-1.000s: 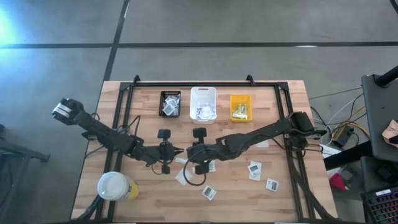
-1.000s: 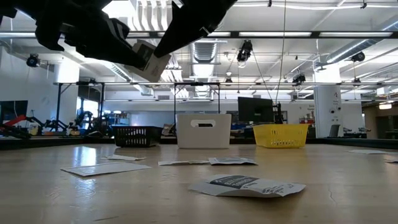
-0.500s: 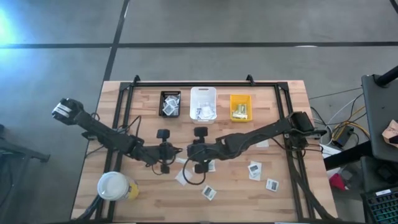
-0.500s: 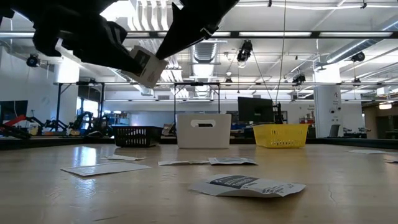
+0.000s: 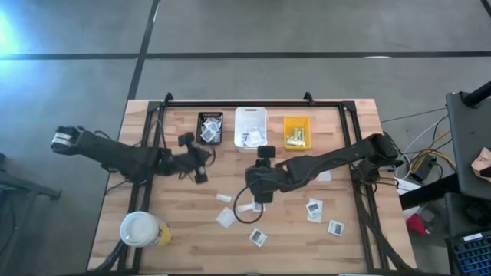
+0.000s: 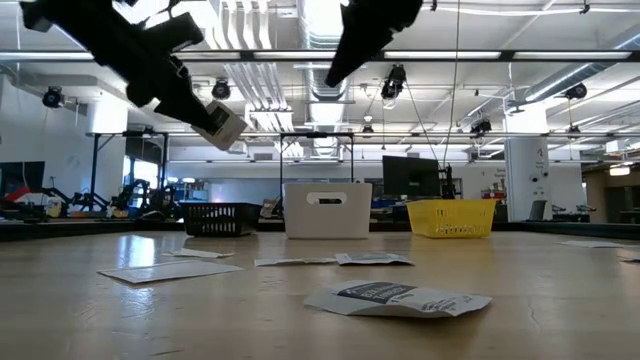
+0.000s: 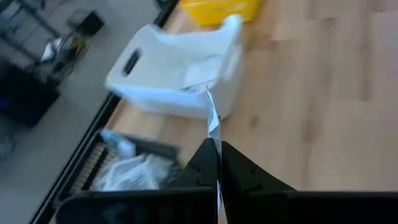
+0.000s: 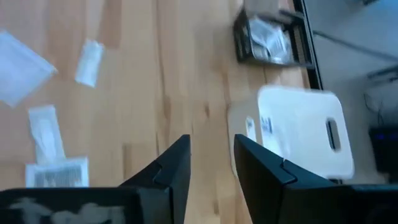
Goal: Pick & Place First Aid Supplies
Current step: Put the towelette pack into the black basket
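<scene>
The left hand (image 5: 201,162) hangs above the worktop (image 5: 345,245) just in front of the black bin (image 5: 209,127). Its fingers (image 7: 245,174) are pinched tight on a white packet (image 7: 212,118), held edge-on in the left wrist view; in the low view the same packet (image 6: 222,127) hangs tilted in the air below that hand (image 6: 195,105). Beyond the packet, the left wrist view shows the white bin (image 7: 180,68) with packets inside, the black bin (image 7: 134,165) beside it and the yellow bin (image 7: 214,9) farther on.

The right hand (image 5: 261,157) hovers near the middle of the worktop, just in front of the white bin (image 5: 250,126). Its fingers (image 8: 264,168) stand apart with nothing between them, and bare wood shows through the gap.

More packets lie flat on the worktop: a small strip (image 5: 223,197), a square one (image 5: 226,218), one below the right arm (image 5: 246,207), one near the front edge (image 5: 258,238), and two to the right (image 5: 314,208) (image 5: 335,227). The three bins sit in a row at the far edge, the yellow bin (image 5: 297,132) on the right. All three hold packets. A white-lidded cup (image 5: 140,228) stands at the front left corner.
</scene>
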`<state>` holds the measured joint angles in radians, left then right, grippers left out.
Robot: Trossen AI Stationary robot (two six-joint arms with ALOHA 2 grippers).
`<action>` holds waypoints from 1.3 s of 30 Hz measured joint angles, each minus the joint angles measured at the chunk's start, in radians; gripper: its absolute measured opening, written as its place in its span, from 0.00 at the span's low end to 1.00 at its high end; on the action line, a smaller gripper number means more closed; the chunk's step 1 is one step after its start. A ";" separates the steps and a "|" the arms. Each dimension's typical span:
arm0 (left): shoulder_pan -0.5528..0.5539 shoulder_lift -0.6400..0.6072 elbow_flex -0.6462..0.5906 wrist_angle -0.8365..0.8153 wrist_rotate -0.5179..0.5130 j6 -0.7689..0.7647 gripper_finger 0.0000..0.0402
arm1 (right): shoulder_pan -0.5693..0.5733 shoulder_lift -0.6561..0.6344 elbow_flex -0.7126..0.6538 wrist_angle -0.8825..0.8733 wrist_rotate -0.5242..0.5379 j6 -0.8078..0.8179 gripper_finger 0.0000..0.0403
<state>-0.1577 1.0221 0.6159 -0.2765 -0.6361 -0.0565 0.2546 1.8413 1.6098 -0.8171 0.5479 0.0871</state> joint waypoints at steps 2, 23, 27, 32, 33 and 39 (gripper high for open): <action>0.071 -0.027 0.000 -0.021 0.034 0.001 0.00 | 0.000 -0.008 -0.007 -0.050 0.007 0.026 0.28; 0.719 0.016 0.000 0.067 0.646 -0.045 0.00 | 0.023 -0.023 -0.250 -0.172 0.024 0.320 0.09; 0.721 0.077 0.000 0.121 0.647 -0.097 0.00 | 0.026 -0.023 -0.294 -0.171 0.024 0.387 0.06; 0.724 0.154 0.000 0.154 0.628 -0.132 0.00 | 0.052 -0.023 -0.316 -0.171 0.010 0.451 0.03; 0.727 0.167 0.000 0.155 0.625 -0.142 0.00 | 0.060 -0.023 -0.316 -0.171 0.006 0.460 0.03; 0.749 0.234 0.000 0.179 0.621 -0.164 0.01 | 0.112 -0.023 -0.297 -0.171 0.005 0.495 0.02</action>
<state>0.5910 1.2564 0.6159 -0.0977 -0.0148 -0.2207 0.3667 1.8183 1.3128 -0.9881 0.5526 0.5819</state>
